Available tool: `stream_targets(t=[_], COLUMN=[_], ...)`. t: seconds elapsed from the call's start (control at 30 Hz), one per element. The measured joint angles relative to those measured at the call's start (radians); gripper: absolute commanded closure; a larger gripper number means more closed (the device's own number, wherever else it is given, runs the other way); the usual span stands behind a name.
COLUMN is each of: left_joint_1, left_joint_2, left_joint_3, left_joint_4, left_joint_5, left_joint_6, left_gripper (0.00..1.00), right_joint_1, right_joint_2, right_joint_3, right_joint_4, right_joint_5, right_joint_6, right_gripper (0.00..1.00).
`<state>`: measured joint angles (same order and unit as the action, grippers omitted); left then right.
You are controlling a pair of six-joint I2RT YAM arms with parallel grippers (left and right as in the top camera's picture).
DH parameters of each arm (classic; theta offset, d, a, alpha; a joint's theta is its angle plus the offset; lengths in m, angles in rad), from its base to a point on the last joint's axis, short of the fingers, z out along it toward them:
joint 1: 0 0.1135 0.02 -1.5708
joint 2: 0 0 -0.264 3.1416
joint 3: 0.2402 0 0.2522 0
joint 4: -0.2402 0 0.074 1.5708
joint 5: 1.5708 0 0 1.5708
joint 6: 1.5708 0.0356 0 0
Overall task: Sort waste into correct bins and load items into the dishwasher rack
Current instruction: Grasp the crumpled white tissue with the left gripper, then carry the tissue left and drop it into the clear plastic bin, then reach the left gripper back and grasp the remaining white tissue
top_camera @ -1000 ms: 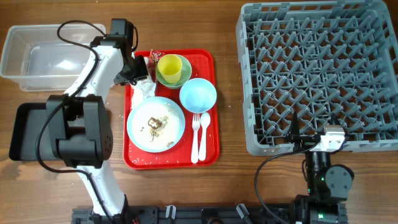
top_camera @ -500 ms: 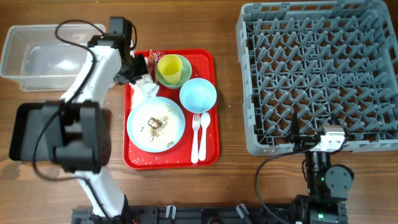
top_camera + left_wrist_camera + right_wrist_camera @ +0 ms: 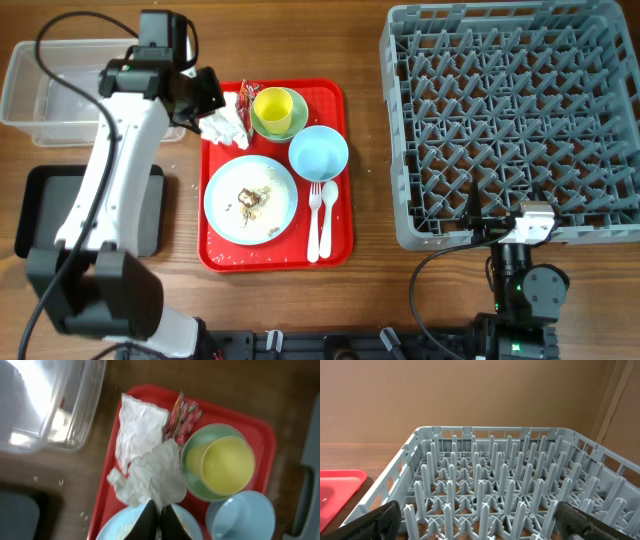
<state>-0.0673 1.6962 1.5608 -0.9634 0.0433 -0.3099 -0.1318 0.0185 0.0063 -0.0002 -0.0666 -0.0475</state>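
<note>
Speaker A: What does the left gripper [image 3: 157, 519] hold?

Speaker B: Its fingers are pinched shut on a crumpled white napkin [image 3: 150, 477]. The napkin seems to hang just above the red tray [image 3: 342, 210] at upper centre, likely bound for the clear tub [image 3: 40, 95] at upper left.

Speaker A: And the right gripper [image 3: 479, 520]?

Speaker B: Its fingers are spread wide and empty. It sits at the dishwasher rack [image 3: 510, 110], lower right, probably waiting while the waste is sorted.

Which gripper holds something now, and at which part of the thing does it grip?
The left gripper pinches a crumpled white napkin at its edge; the right gripper holds nothing.
</note>
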Motion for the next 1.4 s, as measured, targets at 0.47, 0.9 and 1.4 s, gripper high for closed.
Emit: stream_targets(t=[0.47,0.9,1.4], left_joint_1=[0.258,0.312,-0.051], left_joint_2=[-0.052,0.054,0.132], left_joint_3=[0.004,0.003,0.004], left_joint_4=[0.476,0.429,0.14], left_joint_5=[-0.203,-0.119,0.006], left_joint_6=[-0.108,-0.097,-0.038], left_gripper=[0.88,0.08,0.46], right_joint_1=[0.0,0.0,0.0], right_joint_2=[0.0,0.0,0.0], right_joint_3=[0.0,0.0,0.0], right_joint_4=[0.0,0.0,0.0], right_joint_5=[0.0,0.0,0.0], right_joint_6=[0.0,0.0,0.0], right_gripper=[0.0,0.0,0.0])
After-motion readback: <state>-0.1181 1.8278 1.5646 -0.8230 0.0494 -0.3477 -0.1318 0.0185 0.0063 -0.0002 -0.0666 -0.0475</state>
